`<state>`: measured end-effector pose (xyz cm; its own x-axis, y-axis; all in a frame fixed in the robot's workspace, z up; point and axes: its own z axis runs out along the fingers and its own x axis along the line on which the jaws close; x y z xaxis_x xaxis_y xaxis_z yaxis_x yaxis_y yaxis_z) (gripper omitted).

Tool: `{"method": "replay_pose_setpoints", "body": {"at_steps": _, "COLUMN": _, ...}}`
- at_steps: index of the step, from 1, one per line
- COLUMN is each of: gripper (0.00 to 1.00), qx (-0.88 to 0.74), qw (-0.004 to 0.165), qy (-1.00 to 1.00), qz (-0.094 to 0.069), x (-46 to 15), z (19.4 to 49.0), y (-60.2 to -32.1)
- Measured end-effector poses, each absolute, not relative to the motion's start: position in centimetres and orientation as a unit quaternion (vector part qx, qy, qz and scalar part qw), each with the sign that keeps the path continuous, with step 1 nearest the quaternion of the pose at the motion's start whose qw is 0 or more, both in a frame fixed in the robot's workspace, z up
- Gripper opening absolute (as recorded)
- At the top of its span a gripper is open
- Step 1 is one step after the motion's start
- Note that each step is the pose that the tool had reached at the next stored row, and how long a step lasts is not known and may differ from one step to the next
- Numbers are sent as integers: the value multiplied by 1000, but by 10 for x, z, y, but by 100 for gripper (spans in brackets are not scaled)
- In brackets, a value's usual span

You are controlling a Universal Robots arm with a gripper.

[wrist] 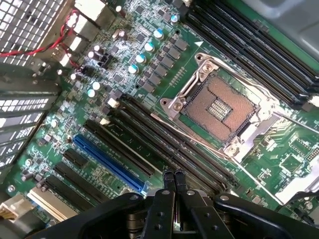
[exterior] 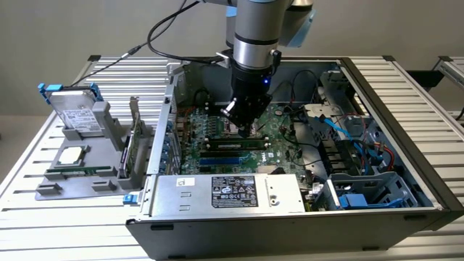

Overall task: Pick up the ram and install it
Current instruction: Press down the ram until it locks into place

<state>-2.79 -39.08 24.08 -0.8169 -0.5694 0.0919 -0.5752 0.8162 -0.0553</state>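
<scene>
Ram lies seated in a motherboard slot, the end effector pressing down on it with fingers closed, gripping nothing.

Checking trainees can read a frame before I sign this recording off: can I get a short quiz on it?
1. True or false: the tool has its fingers spread wide.
2. What sits in the CPU socket? A) a processor B) a cooler C) nothing, its contacts are bare
3. In the exterior view, name the part lying just beneath the tool's tip.

Key: 1 false, the fingers are shut. 2 C. 3 the ram.
</scene>
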Motion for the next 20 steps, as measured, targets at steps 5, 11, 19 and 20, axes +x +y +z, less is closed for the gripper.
{"method": "replay_pose_setpoints", "body": {"at_steps": 5, "gripper": 10, "qx": 268, "qw": 34, "qy": -962, "qz": 40, "x": -28, "z": 241, "y": -391}}
{"method": "replay_pose_setpoints", "body": {"at_steps": 11, "gripper": 10, "qx": 228, "qw": 32, "qy": -972, "qz": 39, "x": -28, "z": 241, "y": -391}}
{"method": "replay_pose_setpoints", "body": {"at_steps": 19, "gripper": 10, "qx": 175, "qw": 30, "qy": -983, "qz": 39, "x": -28, "z": 241, "y": -391}}
{"method": "replay_pose_setpoints", "body": {"at_steps": 20, "gripper": 10, "qx": 168, "qw": 30, "qy": -985, "qz": 39, "x": -28, "z": 241, "y": -391}}
